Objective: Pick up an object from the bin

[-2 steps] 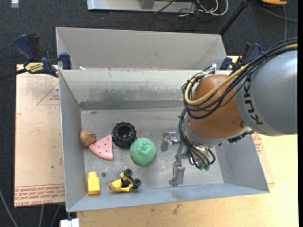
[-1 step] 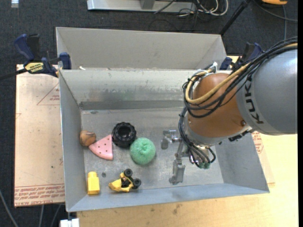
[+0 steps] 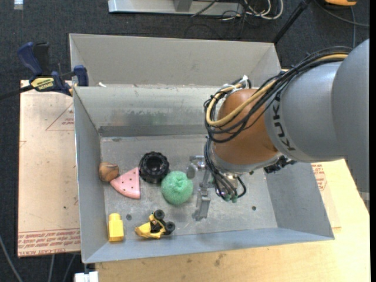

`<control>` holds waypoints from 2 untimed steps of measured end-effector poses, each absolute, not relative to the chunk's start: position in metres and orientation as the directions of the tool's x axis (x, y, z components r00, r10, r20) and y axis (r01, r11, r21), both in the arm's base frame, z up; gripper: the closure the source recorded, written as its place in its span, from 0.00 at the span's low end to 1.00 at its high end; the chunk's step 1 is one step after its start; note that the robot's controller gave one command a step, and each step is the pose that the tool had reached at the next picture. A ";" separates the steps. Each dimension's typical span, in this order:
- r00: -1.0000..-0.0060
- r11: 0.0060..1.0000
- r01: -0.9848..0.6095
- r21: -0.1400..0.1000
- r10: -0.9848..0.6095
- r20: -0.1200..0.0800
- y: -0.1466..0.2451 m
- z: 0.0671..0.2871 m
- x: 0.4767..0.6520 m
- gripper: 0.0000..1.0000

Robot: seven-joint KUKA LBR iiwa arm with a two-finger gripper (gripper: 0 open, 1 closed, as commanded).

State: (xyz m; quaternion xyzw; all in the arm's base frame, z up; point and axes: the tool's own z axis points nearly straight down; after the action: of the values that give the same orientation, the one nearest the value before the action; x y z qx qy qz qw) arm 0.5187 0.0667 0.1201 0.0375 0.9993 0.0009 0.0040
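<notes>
Bright, even light from above. Bin (image 3: 176, 63) back wall is pale, near washed out, and the bin bottom is mid grey. Soft sheen on top of the orange cover (image 3: 244, 122) and along the arm (image 3: 329, 110), with a diffuse shadow under them. No hard glare. The surrounding floor (image 3: 59, 10) stays dark.

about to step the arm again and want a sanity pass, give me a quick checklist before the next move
1. Gripper down inside the bin: ok.
2. Gripper centred over a thing: not ok, it sits just right of the green ball, over bare floor.
3. Green ball apart from the black ring: cannot tell, they lie very close.
4. Pink wedge and yellow toy clear of the gripper: ok.
</notes>
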 end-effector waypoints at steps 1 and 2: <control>-1.000 1.000 0.023 0.000 0.023 -0.001 0.096 0.086 0.528 0.00; -1.000 1.000 -0.010 0.001 -0.010 -0.001 0.115 0.079 0.556 0.00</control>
State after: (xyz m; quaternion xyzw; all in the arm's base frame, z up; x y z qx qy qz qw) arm 0.5561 0.1152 0.0786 -0.0051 1.0000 0.0003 0.0004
